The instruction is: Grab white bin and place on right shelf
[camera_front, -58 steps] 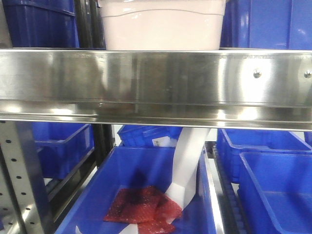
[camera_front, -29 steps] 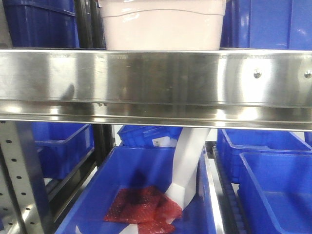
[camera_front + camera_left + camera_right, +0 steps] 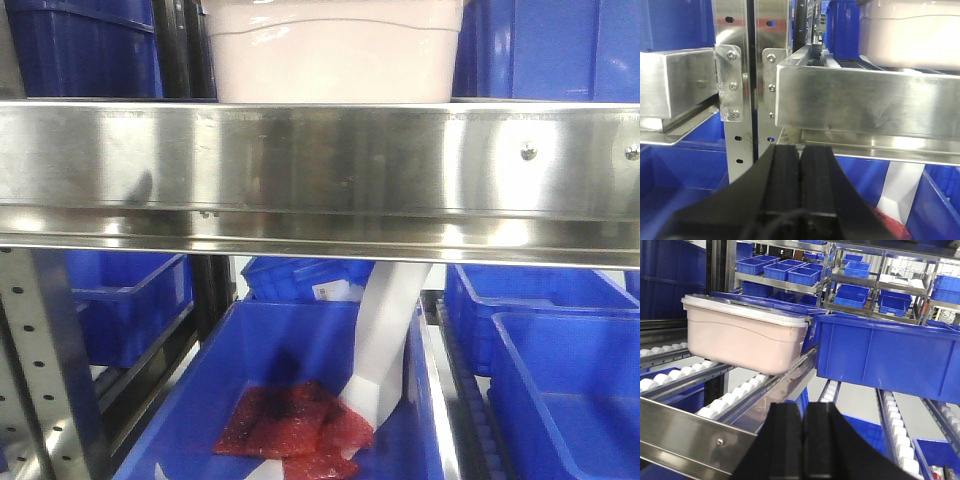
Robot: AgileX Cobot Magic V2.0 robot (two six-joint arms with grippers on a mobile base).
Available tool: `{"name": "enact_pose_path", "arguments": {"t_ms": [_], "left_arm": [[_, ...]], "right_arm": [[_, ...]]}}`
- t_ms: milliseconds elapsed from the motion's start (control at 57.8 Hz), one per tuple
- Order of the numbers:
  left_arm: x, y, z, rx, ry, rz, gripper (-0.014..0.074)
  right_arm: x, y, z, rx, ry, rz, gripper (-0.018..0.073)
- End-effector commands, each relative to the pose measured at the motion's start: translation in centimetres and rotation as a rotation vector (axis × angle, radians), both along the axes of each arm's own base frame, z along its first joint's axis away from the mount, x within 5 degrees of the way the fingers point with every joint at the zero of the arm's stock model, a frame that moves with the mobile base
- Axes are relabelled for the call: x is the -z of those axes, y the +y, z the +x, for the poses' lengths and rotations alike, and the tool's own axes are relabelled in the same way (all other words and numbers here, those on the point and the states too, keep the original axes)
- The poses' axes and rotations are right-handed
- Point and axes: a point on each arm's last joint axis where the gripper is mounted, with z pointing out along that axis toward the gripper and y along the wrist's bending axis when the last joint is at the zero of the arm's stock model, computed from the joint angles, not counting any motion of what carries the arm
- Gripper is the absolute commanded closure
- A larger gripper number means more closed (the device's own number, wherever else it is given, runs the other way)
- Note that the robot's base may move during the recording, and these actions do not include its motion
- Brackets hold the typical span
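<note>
Resting on rollers, white bin (image 3: 745, 337) untouched; left gripper (image 3: 800, 160) and right gripper (image 3: 802, 417) closed, empty; risk: pinched jaws shove it.

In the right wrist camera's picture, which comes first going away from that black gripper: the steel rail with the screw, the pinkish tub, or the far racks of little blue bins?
From the right gripper, by the right wrist view:
1. Steel front rail, just below, to the left.
2. White bin, farther back on the rollers, left.
3. Distant racks of small blue bins, at the top, farthest.
</note>
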Motion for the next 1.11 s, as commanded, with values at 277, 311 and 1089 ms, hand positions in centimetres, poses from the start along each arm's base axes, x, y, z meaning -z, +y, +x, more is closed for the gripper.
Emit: {"name": "enact_pose_path", "arguments": {"t_ms": [277,311,1089], "left_arm": [[-0.5,0.2,-0.1,-0.018,-0.088,-0.023,0.0714],[-0.5,0.2,-0.1,-0.018,-0.088,-0.023,0.0713],[-0.5,0.2,-0.1,-0.018,-0.086,-0.023,0.0714]], "right_arm": [[-1.4,-0.3,-0.1,0.030,-0.084,0.024,0.0489],[-1.4,-0.3,-0.1,0.033,-0.084,0.019,0.0489],[11.7,-2.3,4.5,0.139,-0.068,0.173,0.0489]]}}
